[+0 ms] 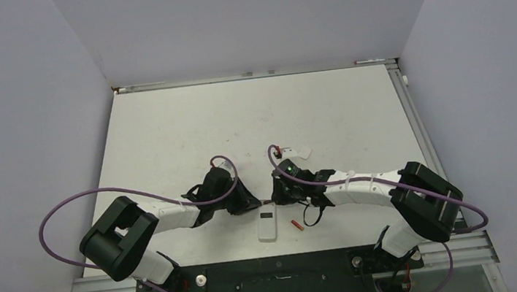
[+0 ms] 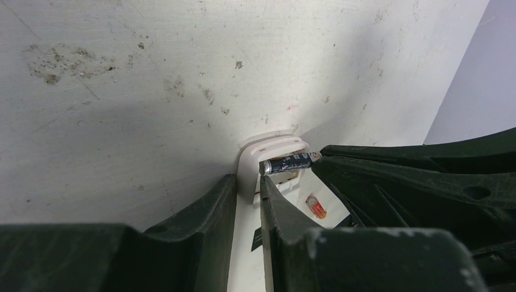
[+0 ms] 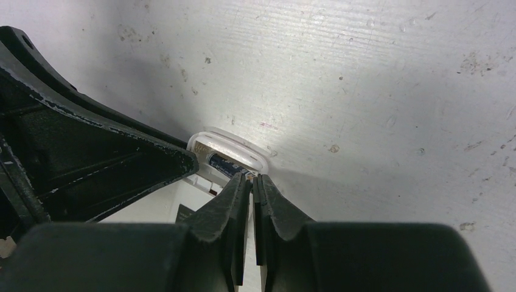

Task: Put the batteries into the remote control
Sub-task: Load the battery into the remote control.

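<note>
Open bay of the remote holds a dark battery.
Its end touches the right gripper, pinched nearly closed; left gripper narrowly parted over white plastic, hold unclear; red battery on scuffed table.

Both arms stretched inward and low, left gripper and right gripper tip to tip (left jaws narrowly parted over the remote control, right jaws all but closed).

- White shells and black joints covered the left arm and right arm.
- Purple cables looped off each.
- The black, ribbed fingers had pale, scuffed edges.
- A green light glowed on the right wrist.
</note>
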Motion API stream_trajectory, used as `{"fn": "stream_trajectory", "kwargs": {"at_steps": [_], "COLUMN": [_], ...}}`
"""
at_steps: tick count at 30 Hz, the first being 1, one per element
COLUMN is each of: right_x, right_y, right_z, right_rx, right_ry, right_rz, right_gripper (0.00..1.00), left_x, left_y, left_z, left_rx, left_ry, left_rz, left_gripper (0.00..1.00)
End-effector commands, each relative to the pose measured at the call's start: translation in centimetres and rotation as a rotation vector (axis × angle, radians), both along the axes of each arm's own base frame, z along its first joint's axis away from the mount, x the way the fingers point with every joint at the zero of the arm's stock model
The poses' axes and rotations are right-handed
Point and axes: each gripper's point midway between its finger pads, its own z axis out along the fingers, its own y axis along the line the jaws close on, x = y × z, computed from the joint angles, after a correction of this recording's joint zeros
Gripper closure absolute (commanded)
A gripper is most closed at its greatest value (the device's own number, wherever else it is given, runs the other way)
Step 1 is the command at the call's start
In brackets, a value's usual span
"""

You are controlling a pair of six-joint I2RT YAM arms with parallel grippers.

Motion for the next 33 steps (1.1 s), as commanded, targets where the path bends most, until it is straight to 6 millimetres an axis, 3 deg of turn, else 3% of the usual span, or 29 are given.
{"fn": "stream_trajectory", "kwargs": {"at_steps": [1, 33], "right_x": [-0.2, -2.9], "right_y": [2.5, 4.5], "right_z": [0.9, 0.3], "right_rx": [0.064, 0.052], "right_ry": [0.001, 0.028], "right_rz": [0.044, 0.119], "right_gripper": [0.91, 0.91], "left_x": [-0.7, -0.6], "left_y": [0.7, 0.5], "left_z": [-0.8, -0.4], "left_rx": [0.037, 0.019], "left_ry": [0.02, 0.011], "left_rz": [0.007, 0.02], "left_gripper": [0.82, 0.82]}}
